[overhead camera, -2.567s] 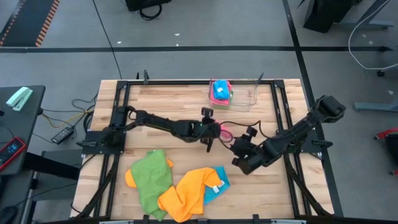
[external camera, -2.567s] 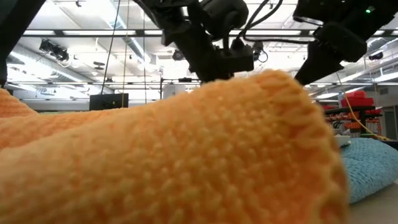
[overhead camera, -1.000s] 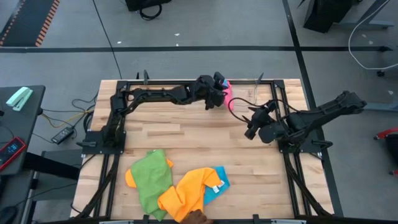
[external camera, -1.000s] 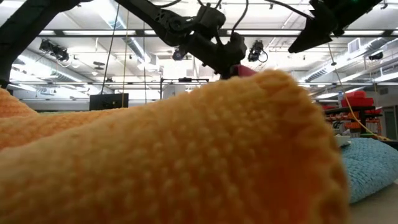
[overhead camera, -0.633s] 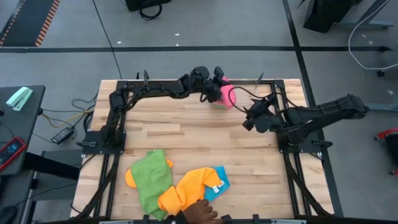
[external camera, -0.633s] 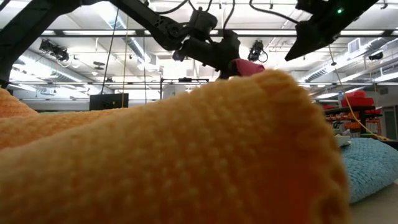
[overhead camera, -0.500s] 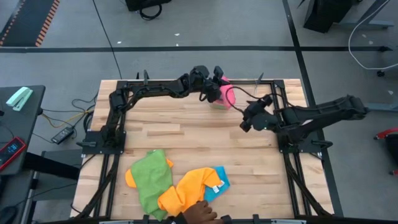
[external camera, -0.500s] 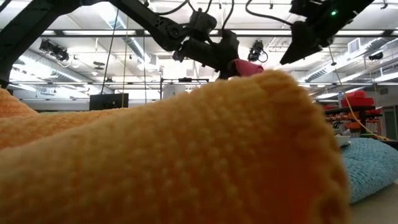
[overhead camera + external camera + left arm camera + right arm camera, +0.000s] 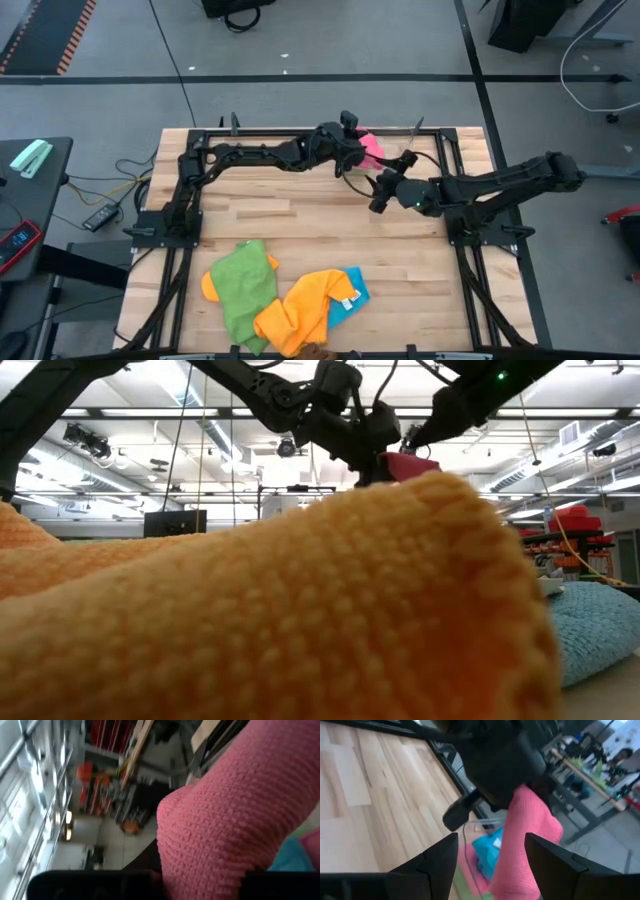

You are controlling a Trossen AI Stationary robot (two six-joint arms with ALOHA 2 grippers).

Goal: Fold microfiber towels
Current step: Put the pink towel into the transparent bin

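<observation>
While the left gripper [image 9: 358,152] hangs above the table's far edge, it is pinched closed on a pink towel [image 9: 370,148], which dangles from it in the air. Facing it from just beside, the right gripper [image 9: 378,200] points at the pink cloth with its fingers [image 9: 437,857] spread wide and nothing between them. Most of the wooden table [image 9: 290,215] between the arms and the near pile lies bare, so the middle is open room. Near the front edge sit the other towels in a loose heap: a green towel [image 9: 243,285] over an orange one, an orange towel [image 9: 300,310] bunched beside it, and a blue towel [image 9: 350,295] poking out from under that (its corner only). At table height the orange towel [image 9: 260,610] fills nearly the whole low view and hides the tabletop; only the blue one [image 9: 595,625] and a bit of the pink one show past it. Through the right wrist camera, blue and pink folded cloths [image 9: 487,847] lie below the hanging towel [image 9: 527,837], their container hard to make out. From the left wrist, pink weave [image 9: 240,815] blocks much of the right half.
</observation>
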